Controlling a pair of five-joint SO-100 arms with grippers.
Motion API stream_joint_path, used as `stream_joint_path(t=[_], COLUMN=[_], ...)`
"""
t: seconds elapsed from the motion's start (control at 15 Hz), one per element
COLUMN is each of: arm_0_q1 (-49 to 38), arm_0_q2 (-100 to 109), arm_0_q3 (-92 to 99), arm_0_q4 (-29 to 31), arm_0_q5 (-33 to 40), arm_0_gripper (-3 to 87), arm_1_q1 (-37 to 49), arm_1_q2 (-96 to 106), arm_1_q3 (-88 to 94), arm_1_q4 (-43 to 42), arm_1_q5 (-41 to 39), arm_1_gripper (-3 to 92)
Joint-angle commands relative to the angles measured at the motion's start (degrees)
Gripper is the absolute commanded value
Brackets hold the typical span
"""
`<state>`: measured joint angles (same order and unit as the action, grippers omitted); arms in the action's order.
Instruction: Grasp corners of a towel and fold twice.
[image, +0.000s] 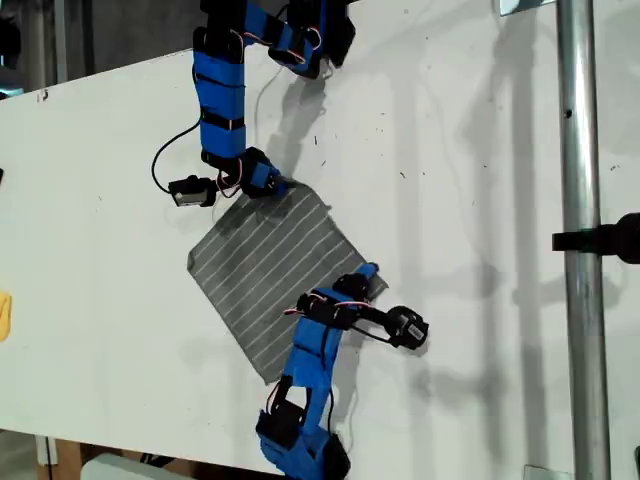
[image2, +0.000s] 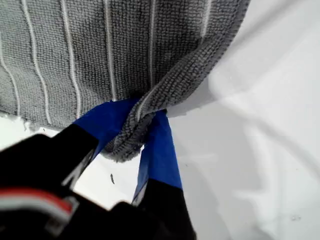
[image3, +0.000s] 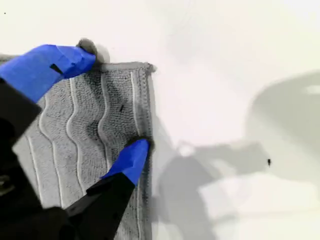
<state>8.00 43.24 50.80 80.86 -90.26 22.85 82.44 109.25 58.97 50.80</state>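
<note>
The towel (image: 275, 275) lies flat as a diamond near the middle of the white table (image: 480, 200) in the exterior view, its white stripes running from about 8 o'clock toward 2 o'clock. My first gripper (image2: 132, 127), reaching in from the exterior view's 12 o'clock, is clamped on a bunched corner (image2: 125, 145) at the cloth's 11 o'clock side. My second gripper (image3: 107, 100), coming up from 6 o'clock, stands spread wide over the 3 o'clock corner (image3: 149, 66), one fingertip on the cloth and the other at its far hem.
</note>
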Motion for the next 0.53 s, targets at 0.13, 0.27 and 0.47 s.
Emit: stream_joint_path(t=[0.13,0.27,0.47], arm_0_q1=[-1.23,-0.7,-0.09], arm_0_q2=[-0.26,0.18,1.58], arm_0_q3=[-1.58,-1.49,-1.41], arm_0_q4=[1.67,1.67,3.08], arm_0_q5=[-1.23,-1.49,-1.41], arm_0_gripper=[-1.0,-1.0,-1.0], arm_1_q1=[-0.97,-0.97,-1.41], arm_1_q2=[3.6,3.08,2.81], arm_1_q3=[-0.35,-0.26,-0.26], arm_1_q4=[-1.05,-1.49,-1.58], arm_1_q5=[0.79,0.88,1.05], arm_1_gripper=[-0.2,-0.2,-0.2])
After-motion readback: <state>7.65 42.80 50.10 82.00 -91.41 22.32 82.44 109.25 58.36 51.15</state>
